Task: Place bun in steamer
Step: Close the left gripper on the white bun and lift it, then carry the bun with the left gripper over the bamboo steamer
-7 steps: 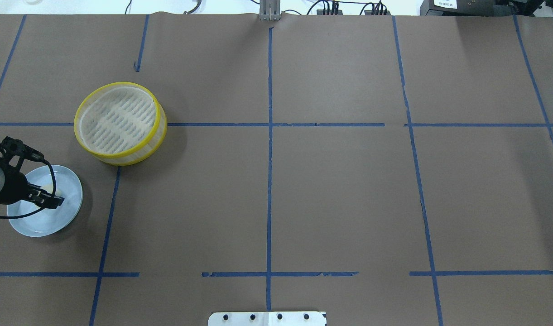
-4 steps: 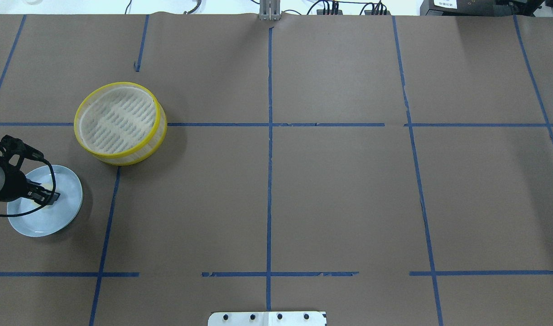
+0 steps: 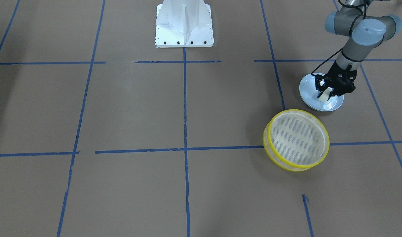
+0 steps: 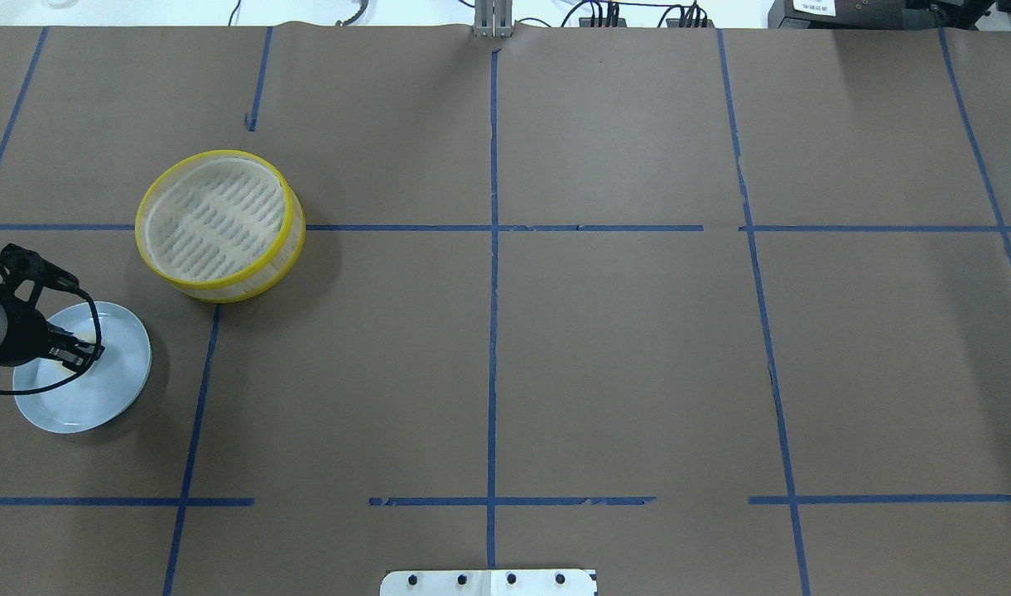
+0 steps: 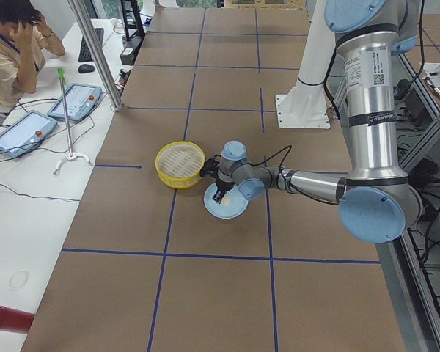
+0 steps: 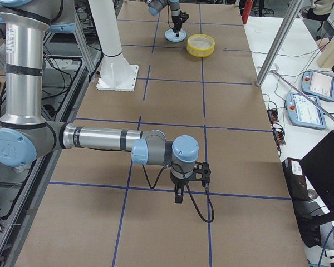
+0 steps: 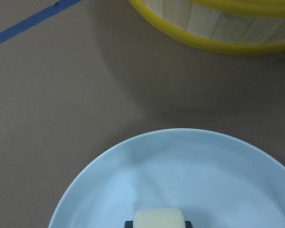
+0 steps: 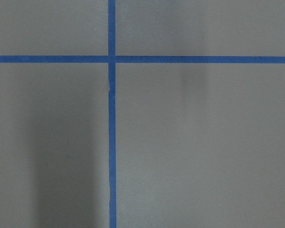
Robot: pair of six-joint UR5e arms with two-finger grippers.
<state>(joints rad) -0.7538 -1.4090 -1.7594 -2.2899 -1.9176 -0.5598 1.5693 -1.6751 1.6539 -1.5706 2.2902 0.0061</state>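
Observation:
The bun (image 3: 324,95), a small cream-white lump, sits between the jaws of my left gripper (image 3: 325,97), which is shut on it just above the pale blue plate (image 3: 308,87). In the left wrist view the bun (image 7: 159,217) shows at the bottom edge over the plate (image 7: 204,175). The steamer (image 4: 248,285), a yellow-rimmed basket with nothing in it, stands just beyond the plate (image 4: 99,401); its side (image 7: 218,33) shows at the top of the left wrist view. My right gripper (image 6: 178,197) hangs over bare paper far away; it is open.
Brown paper with blue tape lines covers the table. The robot's white base (image 3: 184,24) stands at the table's middle edge. A person sits at a side desk with tablets (image 5: 73,99) beyond the far edge.
My left gripper has closed over the plate with the bun in it. The steamer and plate have not moved.

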